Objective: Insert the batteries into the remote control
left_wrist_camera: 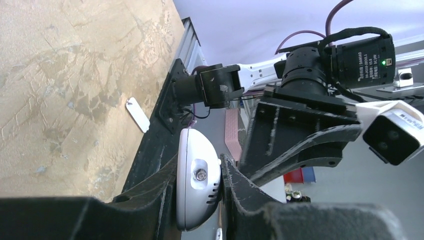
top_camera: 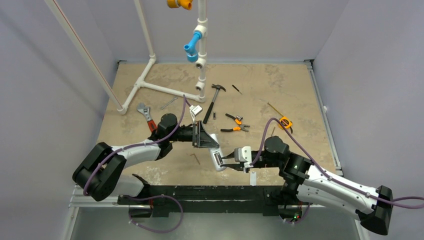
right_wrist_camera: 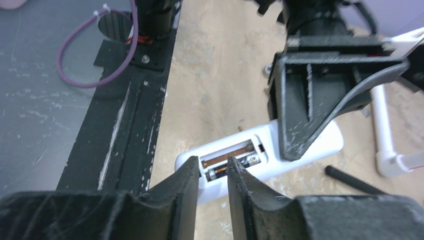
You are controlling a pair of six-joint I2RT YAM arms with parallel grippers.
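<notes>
My left gripper [top_camera: 209,141] is shut on the remote control [top_camera: 217,159], gripping its far end and holding it back-up well above the table. In the left wrist view the remote's rounded end [left_wrist_camera: 197,195] sits between my fingers. In the right wrist view the remote [right_wrist_camera: 320,145] shows an open battery bay with one battery [right_wrist_camera: 249,161] lying in the near slot. The other slot shows bare brown. My right gripper [right_wrist_camera: 214,172] hovers over the bay's end, its jaws a narrow gap apart with nothing between them. The second battery lies on the table beside the hammer's handle.
The white battery-cover strip [top_camera: 253,178] lies near the black base rail [top_camera: 200,192] and also shows in the left wrist view [left_wrist_camera: 137,114]. A hammer [top_camera: 214,100], pliers [top_camera: 235,125], a tape measure [top_camera: 285,121], a wrench [top_camera: 146,115] and a PVC pipe frame [top_camera: 150,85] lie behind. A dark rod [right_wrist_camera: 350,180] lies beside the remote.
</notes>
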